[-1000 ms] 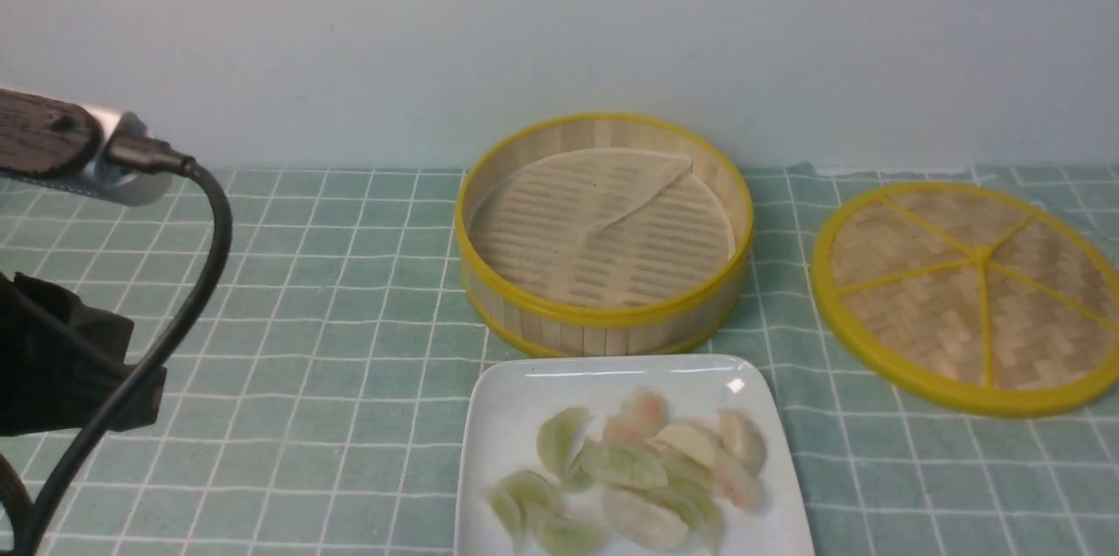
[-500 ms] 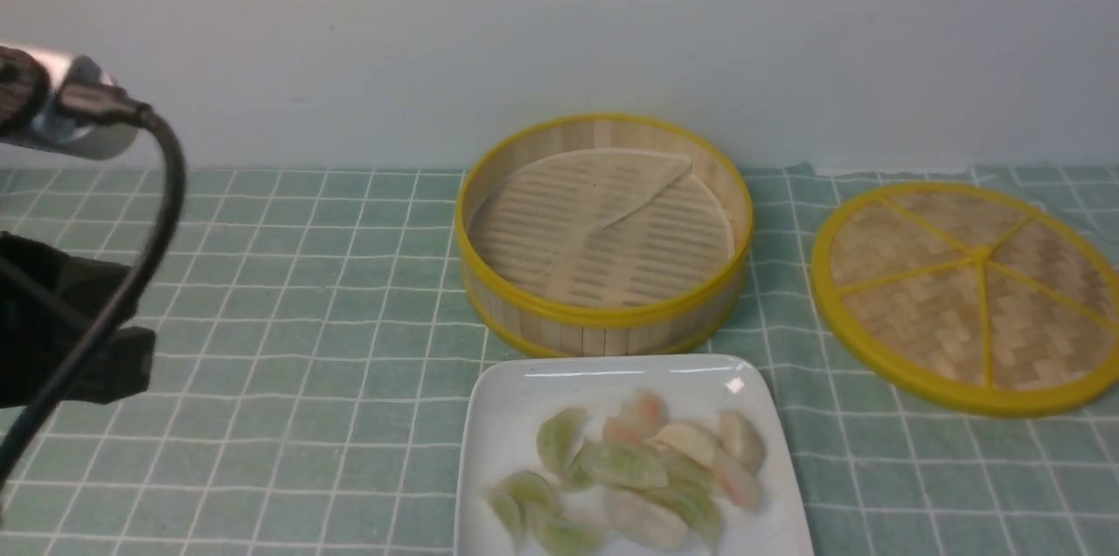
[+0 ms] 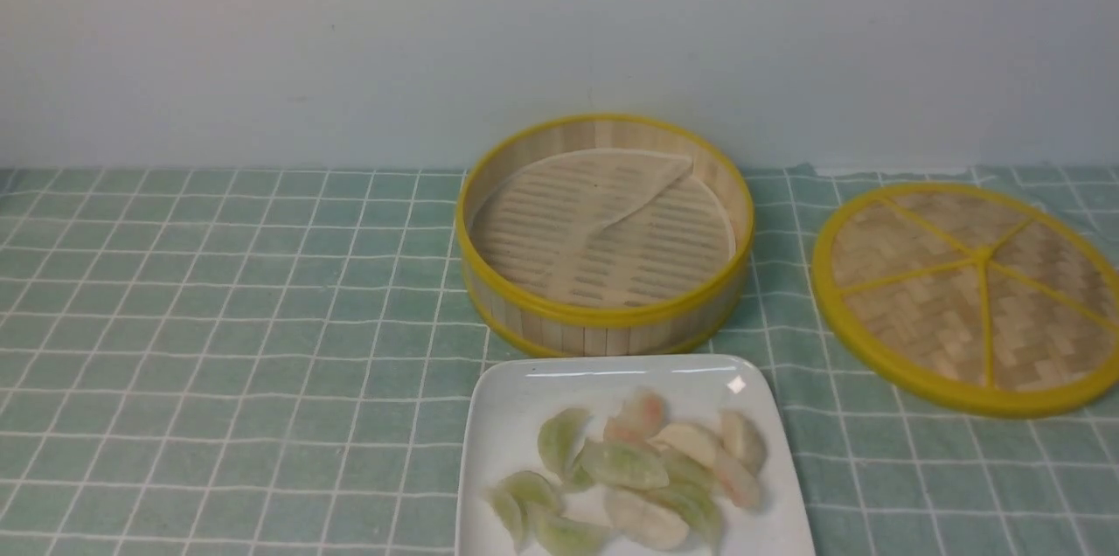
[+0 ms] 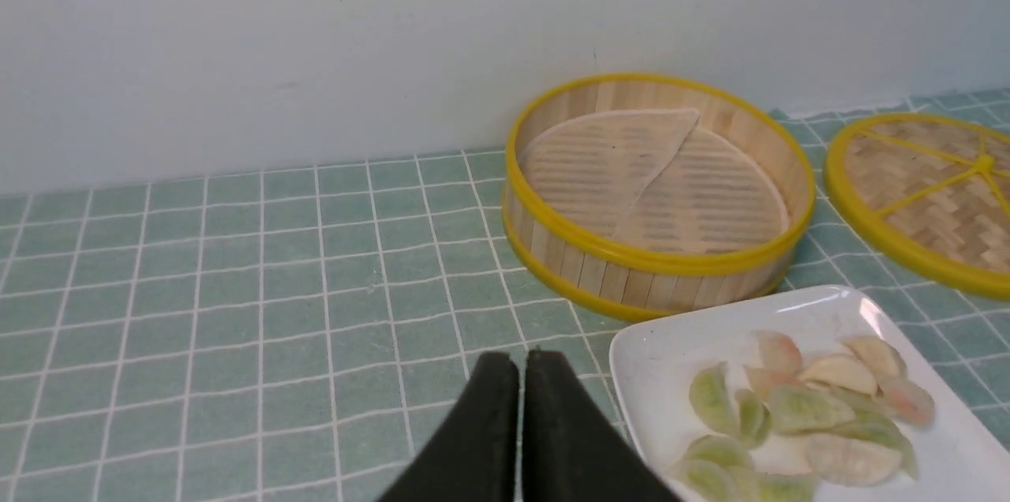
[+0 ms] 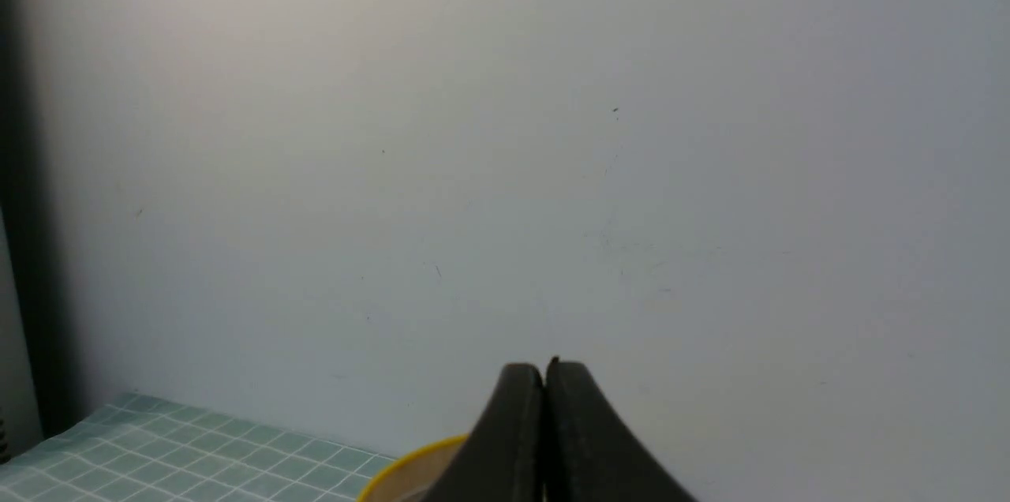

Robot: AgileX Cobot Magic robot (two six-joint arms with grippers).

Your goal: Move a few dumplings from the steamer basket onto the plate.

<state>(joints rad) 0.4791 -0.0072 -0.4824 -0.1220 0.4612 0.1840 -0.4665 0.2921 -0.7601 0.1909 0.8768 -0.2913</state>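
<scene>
The dumplings (image 4: 801, 411) lie piled on the plate (image 4: 663, 376), well away from the left gripper (image 4: 521, 360), whose jaws are pressed together. The right gripper (image 5: 544, 369), also closed, faces the wall (image 5: 552, 170).

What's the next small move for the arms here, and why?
Probably none beyond parking: the steamer basket holds only its paper liner, the dumplings lie piled on the plate, and the left tool and right tool are shut, holding nothing.
</scene>
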